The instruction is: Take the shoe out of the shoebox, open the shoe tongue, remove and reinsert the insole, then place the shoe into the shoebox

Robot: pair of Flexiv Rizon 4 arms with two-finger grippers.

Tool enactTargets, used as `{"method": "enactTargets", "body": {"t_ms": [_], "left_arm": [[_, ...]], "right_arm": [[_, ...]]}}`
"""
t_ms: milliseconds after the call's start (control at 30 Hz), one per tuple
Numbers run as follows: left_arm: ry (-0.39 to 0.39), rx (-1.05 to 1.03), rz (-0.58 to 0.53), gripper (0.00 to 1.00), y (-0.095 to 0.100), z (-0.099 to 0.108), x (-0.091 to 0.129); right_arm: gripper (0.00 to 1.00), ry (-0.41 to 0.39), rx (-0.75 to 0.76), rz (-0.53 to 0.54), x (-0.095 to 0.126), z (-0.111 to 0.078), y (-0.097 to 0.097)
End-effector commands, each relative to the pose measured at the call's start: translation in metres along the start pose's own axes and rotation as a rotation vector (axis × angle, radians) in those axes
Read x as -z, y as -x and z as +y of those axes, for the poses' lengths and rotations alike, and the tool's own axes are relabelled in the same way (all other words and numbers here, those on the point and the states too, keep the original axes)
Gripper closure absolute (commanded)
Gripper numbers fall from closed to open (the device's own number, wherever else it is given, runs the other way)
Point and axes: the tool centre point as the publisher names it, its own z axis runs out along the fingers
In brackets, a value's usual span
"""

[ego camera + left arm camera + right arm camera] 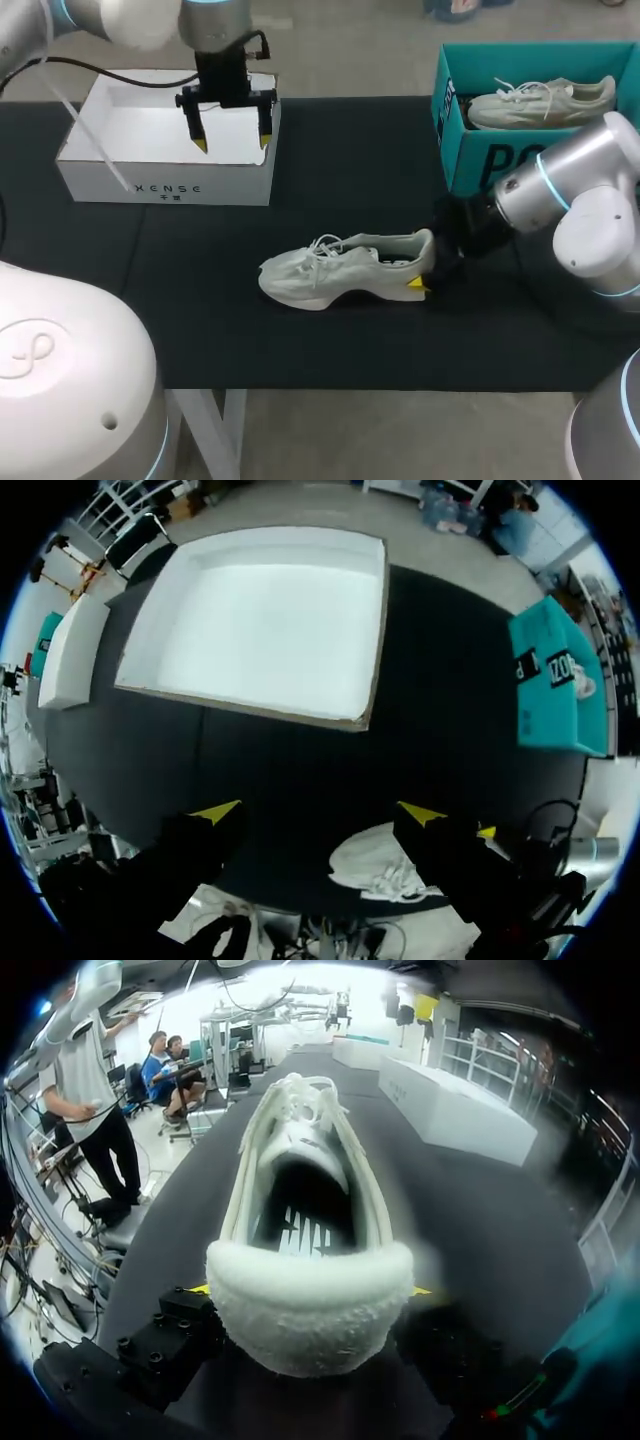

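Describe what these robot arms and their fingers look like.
The left arm and right arm have rounded silver-and-white shells with glowing blue rings at the joints. Each ends in a black gripper. The left gripper has two dark fingers with bright yellow tips, and a black cable runs to it.

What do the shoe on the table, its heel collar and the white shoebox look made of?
The shoe looks like matte off-white knit or mesh, given its soft creased upper, on a smoother foam-like sole. Its heel collar seems fuzzy terry-like padding, visibly nubby. The white shoebox is probably matte cardboard: thin flat walls, sharp folded edges.
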Motion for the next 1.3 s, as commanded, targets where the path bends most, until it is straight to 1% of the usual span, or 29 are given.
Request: {"method": "enactTargets", "body": {"t_ms": [33,67,133,200,233,267,300,367,500,700,800,867,900,1067,1167,1300], "left_arm": [[-0.024,0.014,-0.088,0.00,-0.048,0.010,-0.015],[-0.019,-0.011,-0.062,0.00,-0.057,0.013,-0.017],[-0.025,-0.017,-0.095,0.00,-0.073,0.021,-0.021],[-0.032,-0.031,-0.088,0.00,-0.087,0.030,-0.022],[-0.029,-0.040,-0.095,0.00,-0.091,0.032,-0.023],[-0.037,-0.017,-0.066,0.00,-0.093,0.035,-0.023],[-0.031,-0.029,-0.061,0.00,-0.097,0.038,-0.024],[-0.043,-0.010,-0.055,0.00,-0.099,0.040,-0.024],[-0.037,-0.013,-0.041,0.00,-0.106,0.046,-0.028],[-0.027,-0.025,-0.033,0.00,-0.115,0.054,-0.039],[-0.022,-0.030,-0.018,0.00,-0.117,0.058,-0.042],[-0.027,-0.031,-0.030,0.00,-0.117,0.061,-0.045],[-0.026,-0.028,-0.016,0.00,-0.115,0.061,-0.047],[-0.021,-0.025,-0.019,0.00,-0.113,0.060,-0.054],[-0.045,-0.013,-0.027,0.00,-0.118,0.061,-0.050],[-0.078,-0.013,-0.010,0.00,-0.125,0.068,-0.037]], "right_arm": [[1.00,-0.006,0.007,-0.004,-0.003,0.003,-0.003],[1.00,-0.007,0.009,-0.002,-0.004,0.004,-0.004],[1.00,-0.009,0.010,-0.001,-0.005,0.003,-0.004],[1.00,-0.009,0.011,0.000,-0.005,0.003,-0.004],[1.00,-0.010,0.013,0.000,-0.006,0.002,-0.004],[1.00,-0.010,0.013,0.000,-0.006,0.001,-0.003],[1.00,-0.009,0.013,-0.001,-0.007,0.000,-0.002],[1.00,-0.009,0.013,-0.003,-0.007,-0.001,0.001],[1.00,-0.006,0.010,-0.018,-0.004,-0.003,0.010],[1.00,-0.003,0.004,-0.030,0.000,0.000,0.012],[1.00,-0.003,0.004,-0.030,0.000,0.000,0.012],[1.00,-0.003,0.004,-0.030,0.000,0.000,0.012],[1.00,-0.003,0.004,-0.030,0.000,0.000,0.012],[1.00,-0.003,0.004,-0.030,0.000,0.000,0.012],[1.00,-0.003,0.004,-0.030,0.000,0.000,0.012],[1.00,-0.003,0.004,-0.030,0.000,0.000,0.012]]}}
